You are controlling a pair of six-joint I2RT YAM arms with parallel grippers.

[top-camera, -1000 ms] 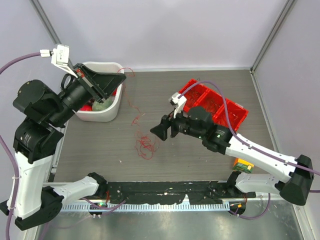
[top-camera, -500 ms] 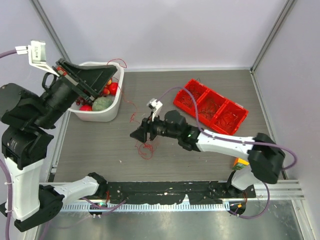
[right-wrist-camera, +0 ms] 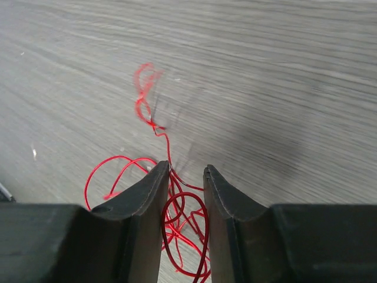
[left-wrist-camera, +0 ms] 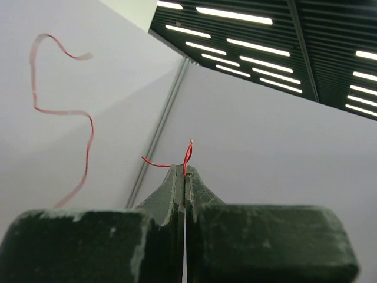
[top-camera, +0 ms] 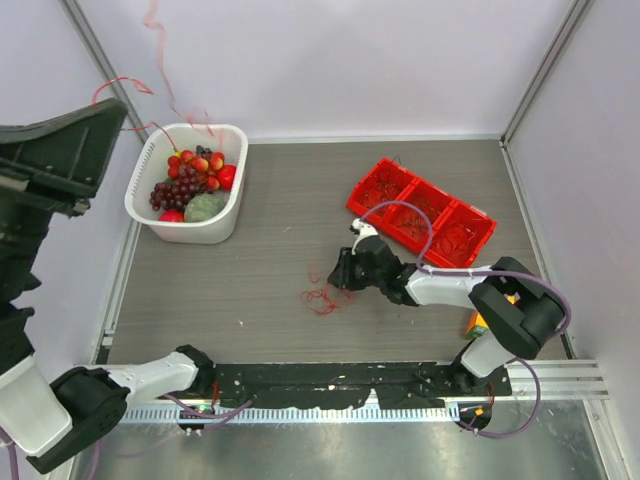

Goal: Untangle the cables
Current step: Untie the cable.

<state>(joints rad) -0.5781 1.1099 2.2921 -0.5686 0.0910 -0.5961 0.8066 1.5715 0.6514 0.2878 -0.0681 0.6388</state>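
Observation:
The cables (top-camera: 320, 298) are a small tangle of thin red wires on the dark table, in front of my right gripper (top-camera: 340, 272). In the right wrist view the right gripper (right-wrist-camera: 182, 172) stands low over the tangle (right-wrist-camera: 179, 221), its jaws apart, with several red loops lying between the fingers (right-wrist-camera: 144, 194). My left gripper (top-camera: 118, 112) is raised high at the far left. Its jaws are shut on one red strand (left-wrist-camera: 187, 154), which curls freely through the air (left-wrist-camera: 88, 141) and up along the back wall (top-camera: 160, 60).
A white tub (top-camera: 232, 200) of fruit stands at the back left. A red tray (top-camera: 362, 196) with three compartments holding more red wire lies at the right. A small orange-and-green object (top-camera: 483, 327) sits by the right arm's base. A black rail (top-camera: 330, 378) runs along the near edge.
The left arm has swung up and to the left, lifting a red strand clear of the table. The right gripper has shifted right over the tangle and its jaws have narrowed.

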